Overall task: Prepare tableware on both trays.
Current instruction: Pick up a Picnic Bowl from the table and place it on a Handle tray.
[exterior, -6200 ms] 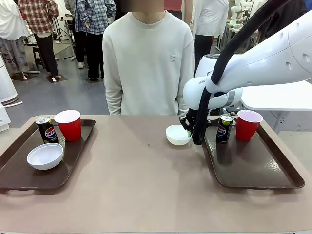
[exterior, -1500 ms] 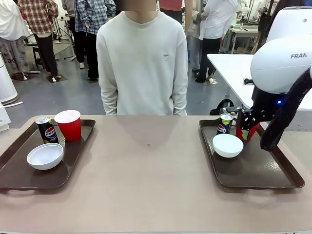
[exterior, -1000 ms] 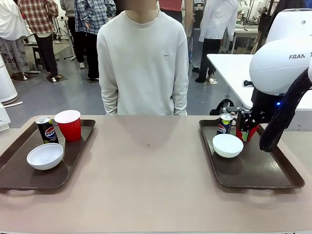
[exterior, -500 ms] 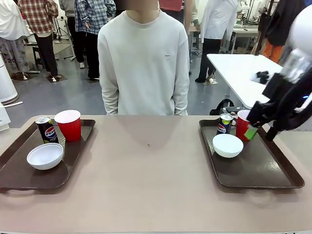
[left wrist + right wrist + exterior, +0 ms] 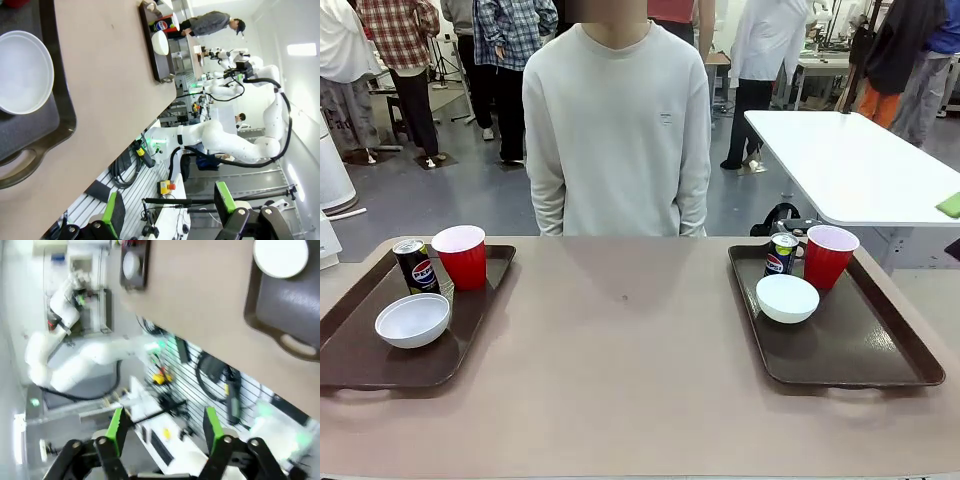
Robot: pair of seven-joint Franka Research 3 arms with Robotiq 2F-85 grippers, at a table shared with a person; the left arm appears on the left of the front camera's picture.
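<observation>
A person in a pale sweatshirt (image 5: 617, 130) stood at the far edge of a beige table (image 5: 620, 380), arms down, hands out of sight behind the tabletop. Everything else is placed from that person.

To the person's right-hand side of the picture sat one dark brown tray (image 5: 860, 350). At its far end, nearest the person's side of the table, a slim black Pepsi can (image 5: 781, 255) stood upright just beside a red plastic cup (image 5: 829, 257), the can closer to the person. A small round white bowl (image 5: 787, 298) rested on the tray floor just in front of the can, farther from the person.

On the opposite side of the person lay the matching tray (image 5: 360, 350). A second Pepsi can (image 5: 416, 266) and a second red cup (image 5: 462, 256) stood upright side by side at its far end, the cup nearer the person. A second white bowl (image 5: 412, 320) sat on that tray, farther from the person than the can.

The left gripper (image 5: 167, 212) hung off the table's near edge with its green-padded fingers (image 5: 112, 212) spread wide and nothing between them; its camera showed the second bowl and tray handle. The right gripper (image 5: 164, 432) was likewise spread wide and held nothing, its green pads (image 5: 116, 427) well apart, in a blurred view of the table edge from below the first tray's handle.
</observation>
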